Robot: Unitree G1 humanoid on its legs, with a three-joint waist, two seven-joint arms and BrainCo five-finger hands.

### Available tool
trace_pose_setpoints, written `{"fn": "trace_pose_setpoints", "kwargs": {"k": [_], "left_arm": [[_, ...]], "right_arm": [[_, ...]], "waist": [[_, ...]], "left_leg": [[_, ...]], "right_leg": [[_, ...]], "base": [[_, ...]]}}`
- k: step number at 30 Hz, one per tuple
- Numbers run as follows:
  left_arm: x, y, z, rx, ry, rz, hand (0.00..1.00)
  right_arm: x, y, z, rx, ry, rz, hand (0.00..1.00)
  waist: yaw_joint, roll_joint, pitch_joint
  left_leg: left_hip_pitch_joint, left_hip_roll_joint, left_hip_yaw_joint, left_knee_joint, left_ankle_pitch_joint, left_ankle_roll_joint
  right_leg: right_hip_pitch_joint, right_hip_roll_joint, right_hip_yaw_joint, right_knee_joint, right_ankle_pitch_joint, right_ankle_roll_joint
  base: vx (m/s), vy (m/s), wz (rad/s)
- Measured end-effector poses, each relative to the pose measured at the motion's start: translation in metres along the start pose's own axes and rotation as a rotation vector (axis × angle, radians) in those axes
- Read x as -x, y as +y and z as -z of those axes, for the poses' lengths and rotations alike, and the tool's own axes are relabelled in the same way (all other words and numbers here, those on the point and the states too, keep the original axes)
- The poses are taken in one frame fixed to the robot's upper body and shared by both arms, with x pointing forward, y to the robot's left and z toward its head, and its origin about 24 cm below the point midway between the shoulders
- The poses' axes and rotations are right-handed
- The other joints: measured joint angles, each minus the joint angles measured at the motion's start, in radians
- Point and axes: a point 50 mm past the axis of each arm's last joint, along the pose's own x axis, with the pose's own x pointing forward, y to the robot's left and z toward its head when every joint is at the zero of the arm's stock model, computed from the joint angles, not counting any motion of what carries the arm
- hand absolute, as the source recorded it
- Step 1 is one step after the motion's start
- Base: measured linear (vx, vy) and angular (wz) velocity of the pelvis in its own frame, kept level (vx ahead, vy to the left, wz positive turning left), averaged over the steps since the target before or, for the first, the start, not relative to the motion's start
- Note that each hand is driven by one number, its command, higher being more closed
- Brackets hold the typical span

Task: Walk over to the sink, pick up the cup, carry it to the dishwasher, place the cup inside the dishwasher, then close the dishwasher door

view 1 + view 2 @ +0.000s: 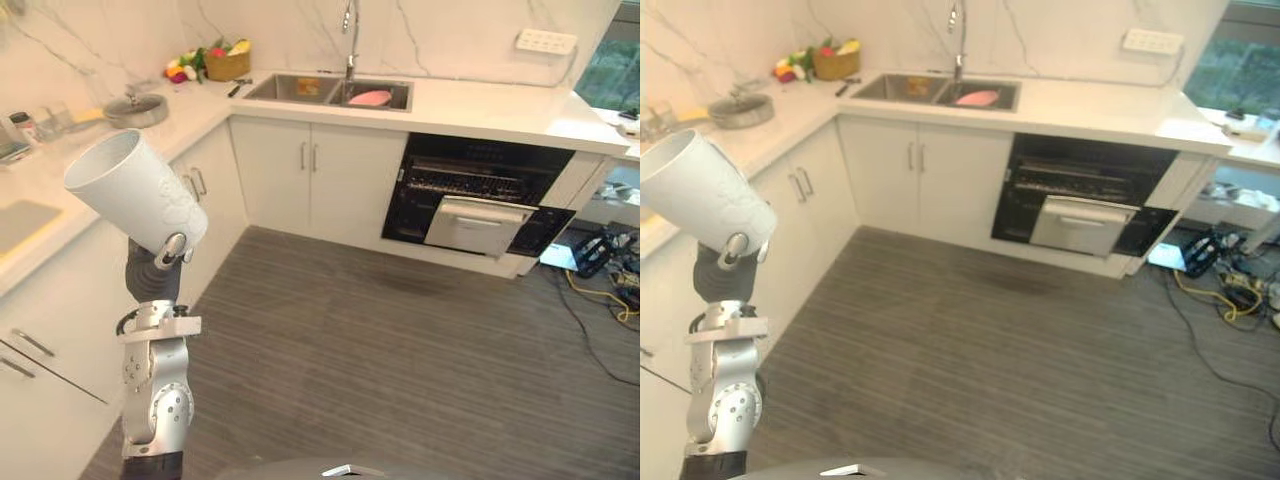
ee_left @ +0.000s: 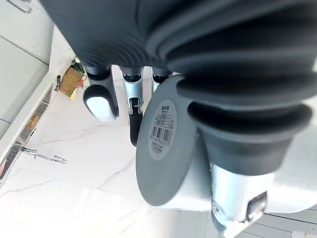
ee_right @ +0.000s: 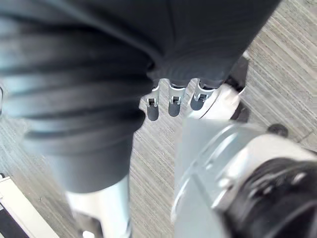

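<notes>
While aloft, white cup (image 1: 135, 190), perhaps embossed.

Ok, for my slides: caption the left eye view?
Left hand holds the white cup tilted, across the floor from the open dishwasher.

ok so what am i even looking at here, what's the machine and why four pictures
It is a humanoid robot in a kitchen. Two pictures come from cameras on its head, looking down; the other two from its wrists. Its left robot hand grips a white cup, tilted and raised. The right robot hand hangs over the floor. Ahead are the sink and the dishwasher, its door open. A pan and a basket stand on the counter.
</notes>
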Motion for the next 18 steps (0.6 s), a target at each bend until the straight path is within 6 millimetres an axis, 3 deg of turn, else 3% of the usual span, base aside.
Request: {"fn": "trace_pose_setpoints", "kwargs": {"k": [1, 2, 3, 5, 7, 9, 10, 11, 13, 15, 16, 17, 18], "left_arm": [[0.000, 0.001, 0.001, -0.006, 0.008, -0.005, 1.00], [0.000, 0.002, 0.003, -0.018, 0.023, -0.011, 1.00], [0.000, 0.002, 0.004, -0.023, 0.025, -0.010, 1.00], [0.000, -0.003, 0.008, -0.008, 0.047, 0.008, 1.00], [0.000, -0.006, 0.011, -0.001, 0.063, 0.021, 1.00], [0.000, -0.007, 0.011, -0.007, 0.069, 0.032, 1.00], [0.000, -0.007, 0.010, -0.009, 0.071, 0.035, 1.00], [0.002, -0.007, 0.012, 0.000, 0.077, 0.029, 1.00], [0.001, -0.014, 0.015, 0.017, 0.085, 0.052, 1.00], [-0.001, -0.028, 0.019, 0.067, 0.094, 0.096, 1.00], [-0.001, -0.031, 0.019, 0.079, 0.092, 0.102, 1.00], [-0.001, -0.037, 0.018, 0.105, 0.081, 0.115, 1.00], [-0.001, -0.042, 0.016, 0.121, 0.067, 0.123, 1.00]], "right_arm": [[0.000, 0.001, 0.004, -0.003, 0.009, -0.002, 0.00], [0.001, 0.004, 0.012, -0.008, 0.028, -0.011, 0.00], [0.001, 0.006, 0.015, -0.012, 0.033, -0.014, 0.00], [0.001, 0.008, 0.018, -0.019, 0.034, -0.019, 0.00], [0.004, 0.003, 0.020, -0.022, 0.025, -0.008, 0.00], [0.005, 0.002, 0.022, -0.021, 0.027, -0.006, 0.00], [0.005, 0.003, 0.023, -0.012, 0.034, -0.010, 0.00], [0.006, 0.001, 0.024, 0.013, 0.047, -0.011, 0.00], [0.003, 0.012, 0.016, 0.032, 0.017, -0.051, 0.00], [-0.001, 0.016, -0.002, 0.056, -0.029, -0.061, 0.00], [-0.001, 0.017, -0.005, 0.061, -0.039, -0.061, 0.00], [-0.002, 0.021, -0.010, 0.067, -0.057, -0.071, 0.00], [-0.002, 0.025, -0.011, 0.073, -0.065, -0.084, 0.00]], "waist": [[-0.005, 0.001, 0.000], [-0.024, 0.001, 0.000], [-0.029, 0.002, 0.002], [-0.045, 0.003, 0.020], [-0.048, 0.012, 0.018], [-0.049, 0.013, 0.018], [-0.050, 0.008, 0.015], [-0.050, 0.015, 0.009], [-0.050, 0.038, 0.002], [-0.053, 0.067, 0.017], [-0.048, 0.070, 0.018], [-0.044, 0.078, 0.021], [-0.037, 0.078, 0.023]], "left_leg": [[0.011, 0.001, -0.002, -0.012, -0.003, 0.004], [0.038, 0.002, -0.007, -0.033, -0.013, 0.009], [0.053, 0.002, -0.009, -0.041, -0.019, 0.009], [0.114, 0.018, -0.015, -0.042, -0.059, -0.012], [0.146, 0.046, -0.011, -0.035, -0.099, -0.019], [0.186, 0.070, -0.012, 0.002, -0.172, -0.048], [0.197, 0.073, -0.011, 0.018, -0.191, -0.061], [0.225, 0.099, -0.011, 0.042, -0.222, -0.091], [0.214, 0.134, -0.001, 0.111, -0.204, -0.123], [0.129, 0.173, 0.000, 0.363, -0.147, -0.191], [0.092, 0.188, 0.000, 0.461, -0.108, -0.214], [0.000, 0.232, 0.005, 0.670, -0.057, -0.240], [-0.069, 0.274, 0.020, 0.817, -0.061, -0.225]], "right_leg": [[-0.034, 0.019, -0.008, 0.019, -0.043, -0.001], [-0.105, 0.059, -0.056, -0.003, -0.131, -0.003], [-0.130, 0.077, -0.075, -0.036, -0.159, -0.005], [-0.180, 0.141, -0.143, -0.251, -0.213, 0.003], [-0.203, 0.183, -0.167, -0.445, -0.185, -0.001], [-0.226, 0.201, -0.162, -0.571, -0.099, -0.010], [-0.226, 0.200, -0.162, -0.587, -0.053, -0.024], [-0.210, 0.211, -0.180, -0.558, -0.016, -0.067], [-0.186, 0.231, -0.199, -0.559, -0.068, -0.076], [-0.098, 0.256, -0.215, -0.627, -0.094, -0.078], [-0.071, 0.262, -0.214, -0.647, -0.099, -0.078], [-0.006, 0.277, -0.214, -0.703, -0.101, -0.079], [0.056, 0.289, -0.213, -0.752, -0.101, -0.079]], "base": [[0.25, 0.134, 0.00], [0.22, 0.069, 0.07], [0.35, 0.049, 0.09], [0.17, -0.034, 0.04], [-0.01, -0.029, 0.02], [0.15, -0.037, -0.01], [0.42, -0.113, -0.01], [0.55, -0.155, 0.01], [0.55, -0.153, 0.11], [0.45, -0.124, 0.13], [0.31, -0.128, 0.03], [0.20, -0.126, -0.02], [0.11, -0.120, -0.03]]}}
